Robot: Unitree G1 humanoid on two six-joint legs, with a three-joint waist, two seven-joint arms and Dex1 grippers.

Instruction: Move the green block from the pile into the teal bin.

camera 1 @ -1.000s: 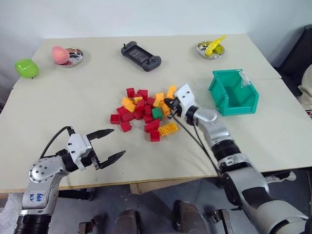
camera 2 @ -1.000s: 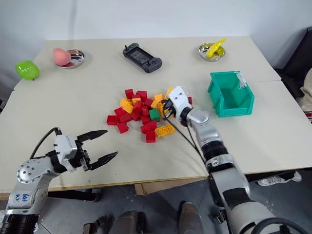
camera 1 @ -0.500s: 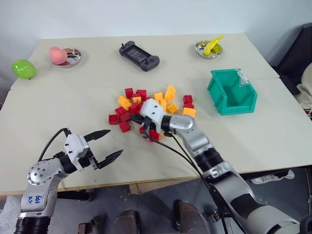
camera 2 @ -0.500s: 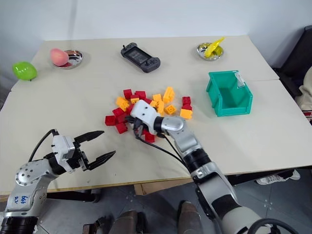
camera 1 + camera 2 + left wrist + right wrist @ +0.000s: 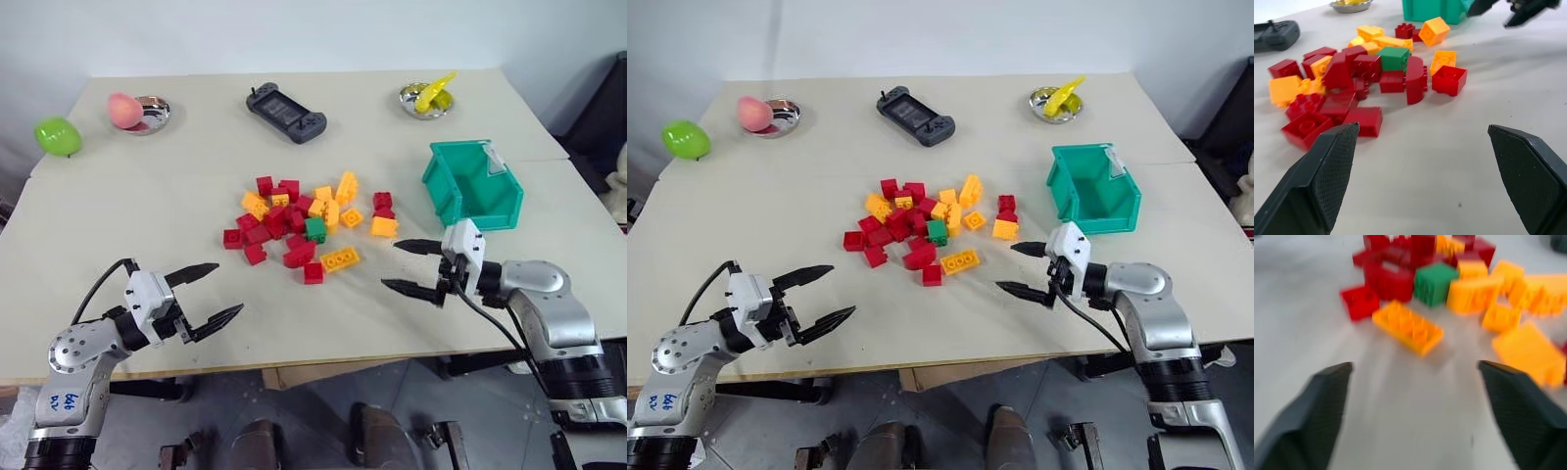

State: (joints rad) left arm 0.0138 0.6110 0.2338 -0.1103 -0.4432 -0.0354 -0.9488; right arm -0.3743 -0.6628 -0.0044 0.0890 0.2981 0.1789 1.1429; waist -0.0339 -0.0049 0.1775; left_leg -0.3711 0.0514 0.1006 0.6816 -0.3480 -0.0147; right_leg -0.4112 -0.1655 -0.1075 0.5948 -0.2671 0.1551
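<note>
Withdrawn from the pile [image 5: 299, 223]: right gripper [image 5: 419, 266], fingers now wide, empty. Left gripper [image 5: 206, 294] wide. Beige table [image 5: 147, 215], white wall. Green block [image 5: 315, 229]: dark, studded, among the bricks.

You have bare table [image 5: 176, 211] between the left gripper [image 5: 208, 294] and the pile [image 5: 304, 220], and more between the right gripper [image 5: 412, 266] and the pile. The green block [image 5: 314, 229] sits hemmed in by red bricks and, it seems, orange ones touching its far side. The teal bin [image 5: 472, 186] stands apart from the pile, with three stray bricks [image 5: 383, 213] in the lane between.
</note>
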